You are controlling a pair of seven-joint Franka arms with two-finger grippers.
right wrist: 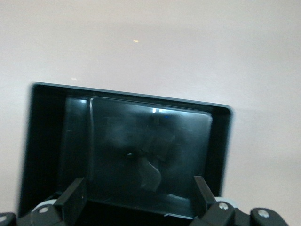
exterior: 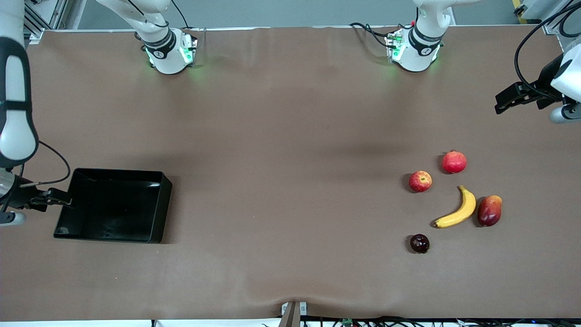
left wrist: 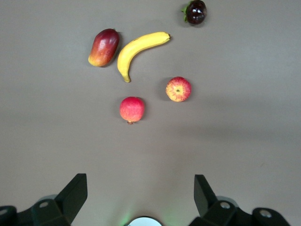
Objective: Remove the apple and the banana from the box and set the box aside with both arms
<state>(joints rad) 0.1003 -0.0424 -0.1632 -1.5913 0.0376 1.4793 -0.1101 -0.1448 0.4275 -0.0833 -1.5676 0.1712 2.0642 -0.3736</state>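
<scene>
The black box (exterior: pixel 156 209) lies toward the right arm's end of the table, nothing in it. My right gripper (exterior: pixel 63 198) is high over the box's end wall, open, its fingers wide apart well above that wall (right wrist: pixel 139 186). The banana (exterior: pixel 456 211) and the apple (exterior: pixel 420 181) lie on the cloth toward the left arm's end. My left gripper (exterior: pixel 499 103) hangs open over bare cloth beside the fruits, holding nothing. In the left wrist view the banana (left wrist: pixel 136 47) and apple (left wrist: pixel 178 89) lie well clear of its gripper (left wrist: pixel 141 181).
A pomegranate (exterior: pixel 454 162), a mango (exterior: pixel 489 210) and a dark plum (exterior: pixel 419 243) lie round the banana and apple. Both arm bases (exterior: pixel 170 52) stand along the table's edge farthest from the front camera. Brown cloth covers the table.
</scene>
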